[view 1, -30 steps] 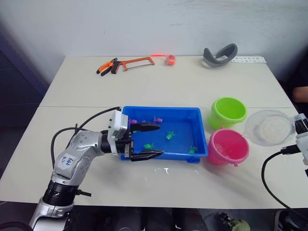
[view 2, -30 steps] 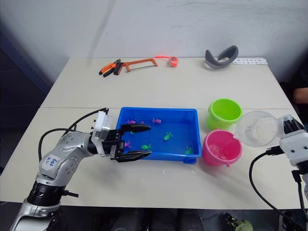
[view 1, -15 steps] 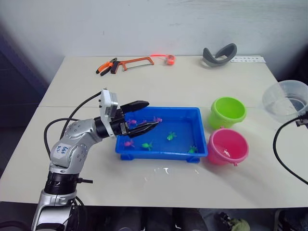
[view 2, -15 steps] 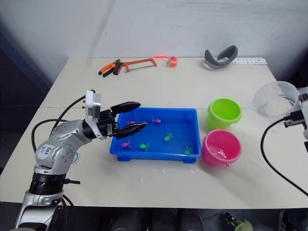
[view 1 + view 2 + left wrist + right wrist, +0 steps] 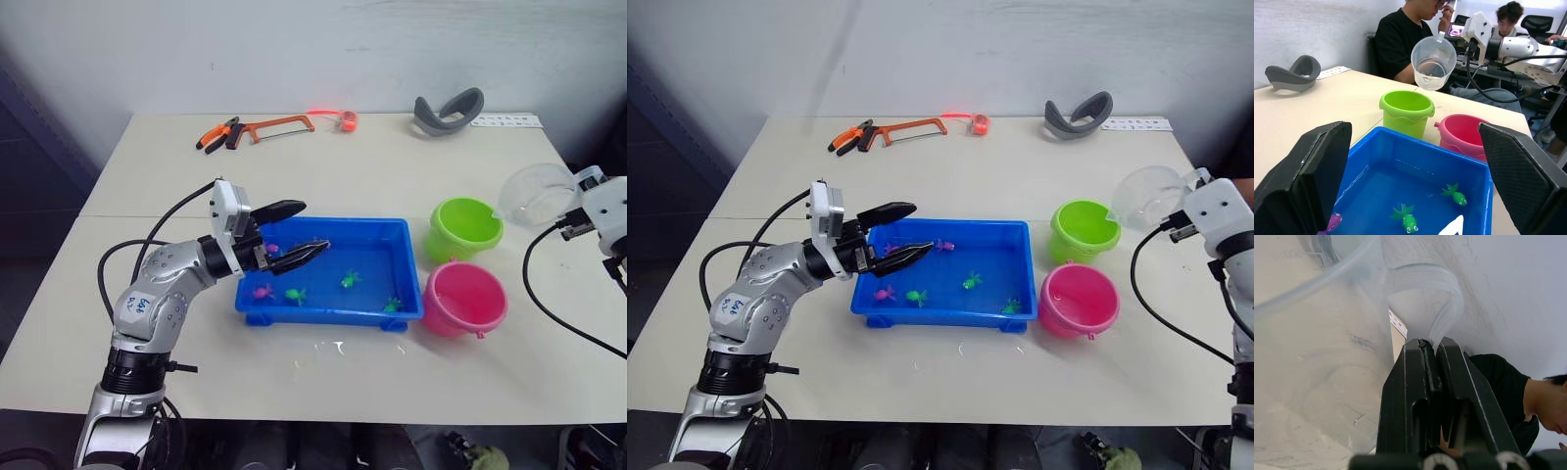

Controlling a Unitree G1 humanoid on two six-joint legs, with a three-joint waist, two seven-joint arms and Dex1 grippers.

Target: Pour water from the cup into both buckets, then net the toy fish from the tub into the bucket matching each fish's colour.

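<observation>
Pouring step under way: wide clear see-through plastic cup (image 5: 1149, 195) held tilted above the far rim of the lime green round plastic bucket (image 5: 1085, 229), a little water showing in its bottom in the left wrist view. Hot pink round plastic bucket (image 5: 1078, 299) just beside the green one, nearer the robot, looking wet inside. Shallow bright blue rectangular plastic tub (image 5: 945, 275) near both buckets, holding tiny pink and green plastic toy fish (image 5: 1455, 194) in shallow water.

Likely risks, as judgement: water falling past the green rim onto the table, since the cup hangs toward the bucket's outer edge rather than over its middle; cup twisting or slipping, being held by nothing more than its thin loop handle; a fast tip splashing water out of the light pail or nudging it over.

Right gripper (image 5: 1430, 357) clenched tight on the cup's loop handle, fingers almost together with the strip pinched between. Left gripper (image 5: 294, 233) spread wide, holding nothing, hovering over the tub's near-left end without touching it
</observation>
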